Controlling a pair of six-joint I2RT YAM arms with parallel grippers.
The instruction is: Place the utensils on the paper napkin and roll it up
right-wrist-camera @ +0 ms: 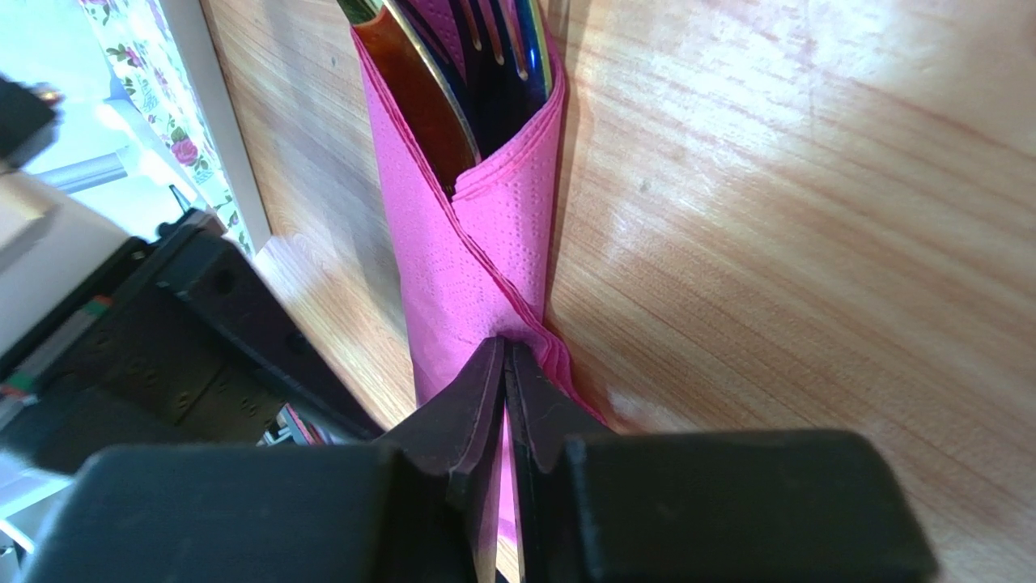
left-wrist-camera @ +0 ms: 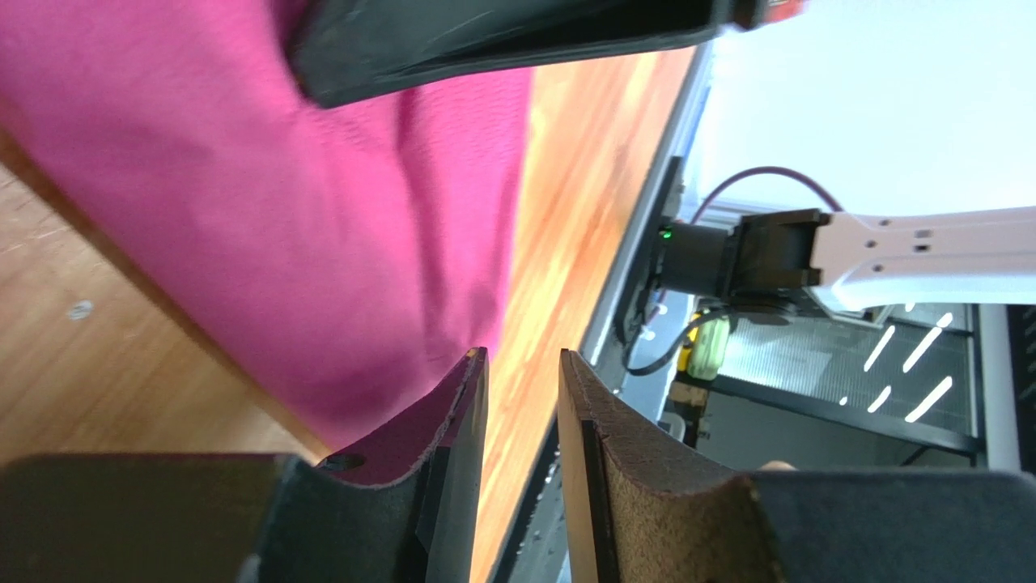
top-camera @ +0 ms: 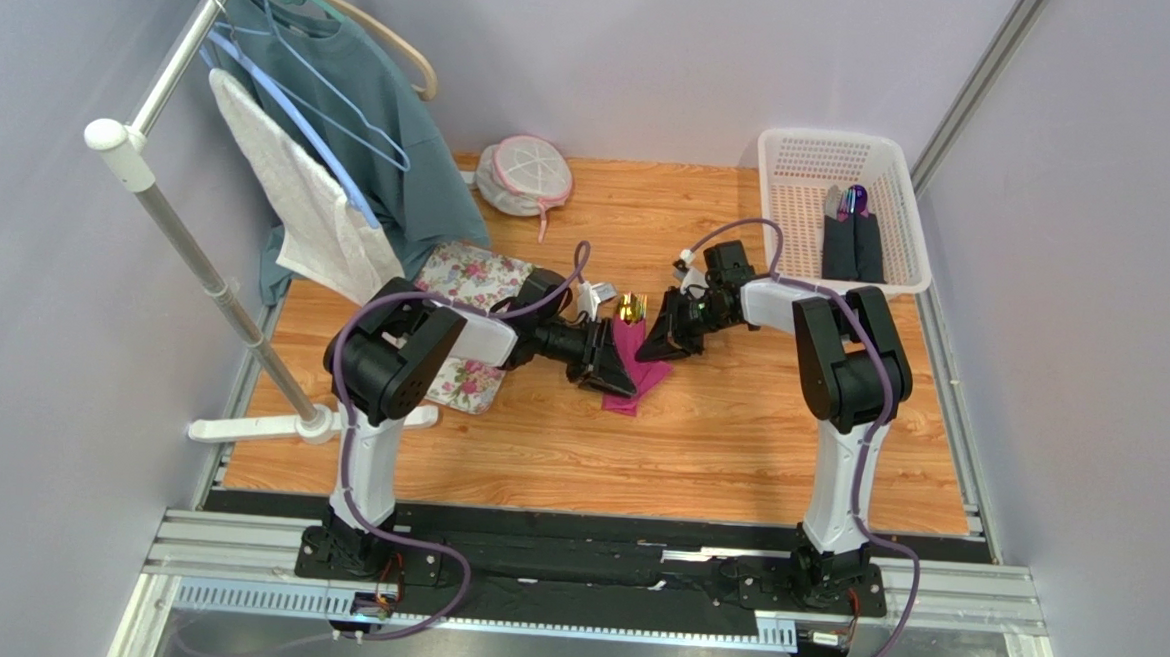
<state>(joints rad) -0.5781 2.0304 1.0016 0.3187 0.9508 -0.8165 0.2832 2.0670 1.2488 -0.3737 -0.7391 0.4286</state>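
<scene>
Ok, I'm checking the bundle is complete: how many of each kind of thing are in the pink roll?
fork: 1
spoon: 1
napkin: 1
total: 3

The left arm (top-camera: 367,453) and right arm (top-camera: 844,478) are white with fat black joints. Purple cable (top-camera: 914,594) loops along each. The left gripper (left-wrist-camera: 523,364) has rough brown pads (left-wrist-camera: 608,450).

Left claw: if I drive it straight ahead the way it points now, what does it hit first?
Probably the paper napkin, whose edge lies right at the tip of the left claw; just beyond, the right claw pinches it. Depth is hard to judge.
</scene>
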